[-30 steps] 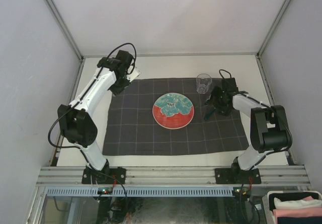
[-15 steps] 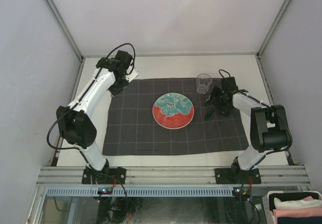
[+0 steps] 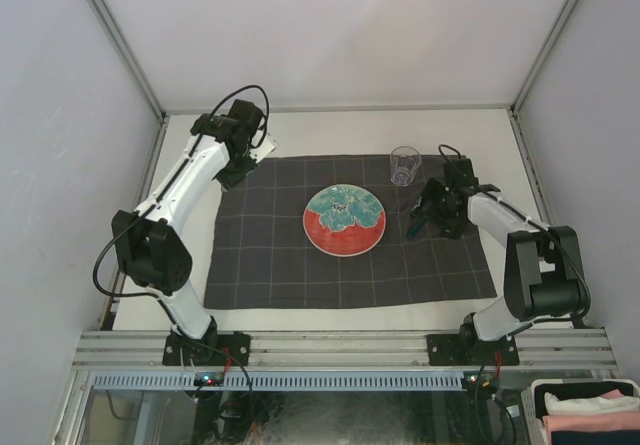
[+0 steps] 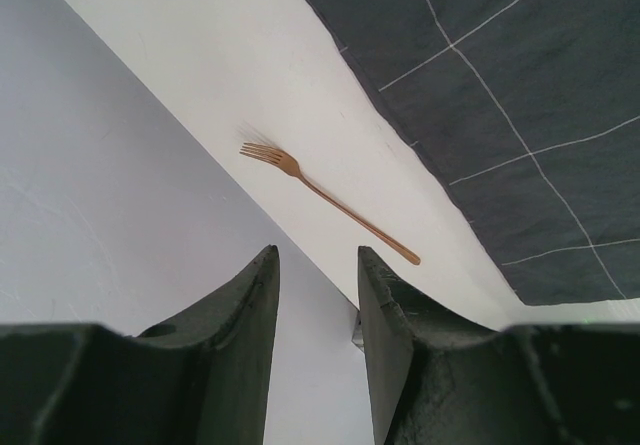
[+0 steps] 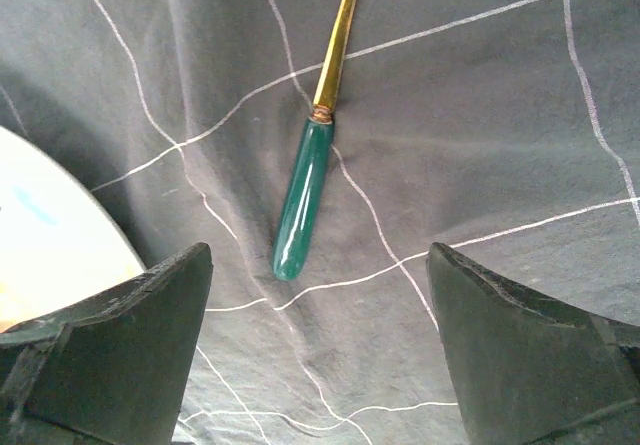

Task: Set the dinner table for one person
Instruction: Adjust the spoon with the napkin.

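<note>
The off-white dinner table [image 3: 330, 130] fills the floor between the rails, with a dark checked cloth [image 3: 260, 265] over its middle. A plate [image 3: 344, 220] sits at the cloth's centre. At 3 o'clock from the plate, the right gripper [image 5: 318, 250] hangs spread wide and empty over a green-handled knife [image 5: 303, 200]. A glass [image 3: 404, 165] stands near 1 o'clock. At 10 o'clock, the left gripper [image 4: 318, 255] is narrowly parted and holds nothing, above a fork [image 4: 325, 200] lying on bare tabletop.

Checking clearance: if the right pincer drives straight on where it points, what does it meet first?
Likely the green-handled gold utensil lying on the dark grey checked cloth, roughly centred in the open right pincer. The cloth comes right after. Depth is unclear.
</note>
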Robot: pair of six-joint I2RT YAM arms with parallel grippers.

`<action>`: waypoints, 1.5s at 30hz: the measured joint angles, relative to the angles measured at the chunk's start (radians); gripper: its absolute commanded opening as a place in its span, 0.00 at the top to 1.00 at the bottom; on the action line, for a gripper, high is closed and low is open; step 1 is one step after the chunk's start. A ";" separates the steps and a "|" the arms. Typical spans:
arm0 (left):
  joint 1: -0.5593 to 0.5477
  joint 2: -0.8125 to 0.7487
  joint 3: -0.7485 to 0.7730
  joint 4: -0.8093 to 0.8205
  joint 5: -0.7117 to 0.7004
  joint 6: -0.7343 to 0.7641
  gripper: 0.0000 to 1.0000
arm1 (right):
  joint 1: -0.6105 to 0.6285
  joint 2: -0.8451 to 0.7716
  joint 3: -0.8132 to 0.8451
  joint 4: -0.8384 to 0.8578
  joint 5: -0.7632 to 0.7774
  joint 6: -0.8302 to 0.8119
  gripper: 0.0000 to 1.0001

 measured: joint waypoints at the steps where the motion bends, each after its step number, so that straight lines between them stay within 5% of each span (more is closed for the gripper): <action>1: 0.000 0.000 0.000 0.000 0.001 0.000 0.59 | 0.006 -0.005 0.002 0.000 0.001 0.000 0.13; 12: 0.000 0.000 0.000 0.001 0.018 -0.008 0.60 | 0.030 0.006 0.132 0.014 0.000 0.003 0.21; 35: 0.000 -0.056 -0.060 0.011 0.017 -0.008 0.61 | 0.049 0.121 0.088 0.090 -0.002 -0.051 0.28; 45: 0.000 -0.056 -0.060 0.011 0.018 -0.008 0.61 | 0.049 0.075 0.011 0.102 0.000 -0.057 0.39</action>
